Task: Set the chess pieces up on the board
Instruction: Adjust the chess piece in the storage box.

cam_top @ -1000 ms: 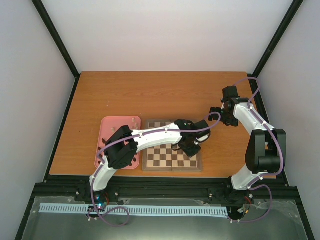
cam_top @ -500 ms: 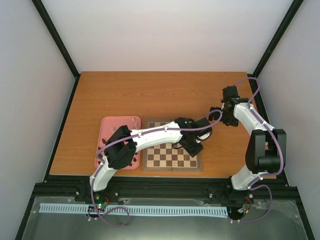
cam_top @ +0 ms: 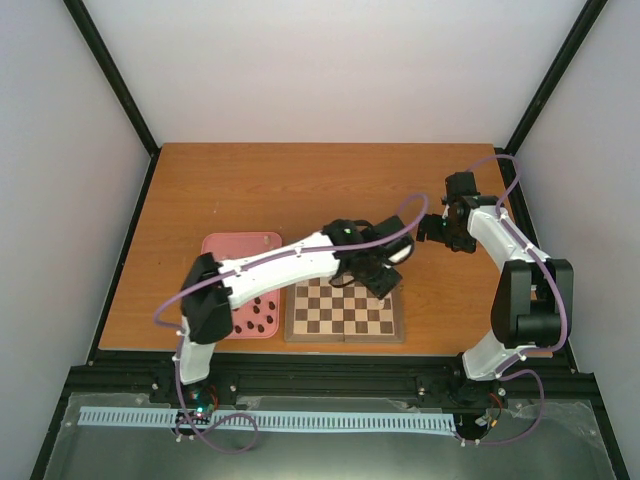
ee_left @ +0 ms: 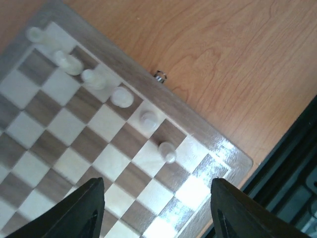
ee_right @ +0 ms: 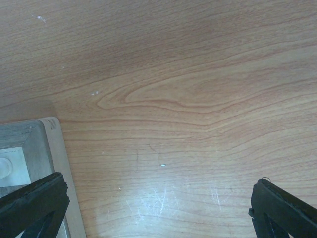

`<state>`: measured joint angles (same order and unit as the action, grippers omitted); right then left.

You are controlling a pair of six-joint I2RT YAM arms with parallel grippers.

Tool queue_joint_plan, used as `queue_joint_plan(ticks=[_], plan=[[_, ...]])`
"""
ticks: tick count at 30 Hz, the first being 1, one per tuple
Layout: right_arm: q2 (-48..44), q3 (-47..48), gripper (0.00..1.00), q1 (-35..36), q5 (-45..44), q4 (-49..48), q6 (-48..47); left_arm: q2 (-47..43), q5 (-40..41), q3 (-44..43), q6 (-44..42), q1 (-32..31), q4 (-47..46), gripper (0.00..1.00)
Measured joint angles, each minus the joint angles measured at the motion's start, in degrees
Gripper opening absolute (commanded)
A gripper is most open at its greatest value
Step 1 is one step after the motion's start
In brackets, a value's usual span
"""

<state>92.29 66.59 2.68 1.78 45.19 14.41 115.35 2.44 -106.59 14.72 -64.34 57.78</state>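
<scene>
L arm (cam_top: 290, 262) masks board (cam_top: 345, 318); pink tray (cam_top: 245, 243) beside, prob. dark pcs (cam_top: 262, 312).

White-shelled arms (cam_top: 290, 264) with black joints, black pincer fingers (ee_left: 81, 210), loose purple cables (cam_top: 497, 158) along each.

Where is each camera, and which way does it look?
Top external: high behind the bases, looking down on the table, board and pink tray; the left arm and right arm show.
Left wrist: on the left arm, looking down at six cream pieces along the board's edge; the open left gripper shows.
Right wrist: on the right arm, looking down at bare table wood; the open right gripper shows.
Shared: both wrist views catch a board corner.
</scene>
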Motion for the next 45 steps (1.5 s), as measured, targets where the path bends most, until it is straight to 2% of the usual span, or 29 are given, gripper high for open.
queue_joint_plan(ticks=[3, 6, 12, 18, 27, 45], plan=[[-0.2, 0.0, 1.0, 0.0, 0.3, 0.0, 0.0, -6.3, 0.1, 4.9, 1.9, 1.4, -0.7, 0.48], [-0.2, 0.0, 1.0, 0.0, 0.4, -0.1, 0.0, -12.4, -0.5, 12.5, 3.6, 4.2, -1.4, 0.47], [-0.2, 0.0, 1.0, 0.0, 0.4, -0.2, 0.0, -12.0, -3.9, 19.8, 4.8, 6.7, -2.3, 0.47], [-0.2, 0.0, 1.0, 0.0, 0.4, -0.2, 0.0, -6.3, -7.9, 19.9, 4.8, 6.3, -5.1, 0.47], [-0.2, 0.0, 1.0, 0.0, 0.5, -0.4, 0.0, -0.1, -9.6, 15.0, 4.7, 6.3, -5.9, 0.47], [-0.1, -0.3, 1.0, -0.2, 0.9, -1.3, 0.0, 1.9, -12.7, 13.3, 4.7, 6.1, -6.6, 0.49]])
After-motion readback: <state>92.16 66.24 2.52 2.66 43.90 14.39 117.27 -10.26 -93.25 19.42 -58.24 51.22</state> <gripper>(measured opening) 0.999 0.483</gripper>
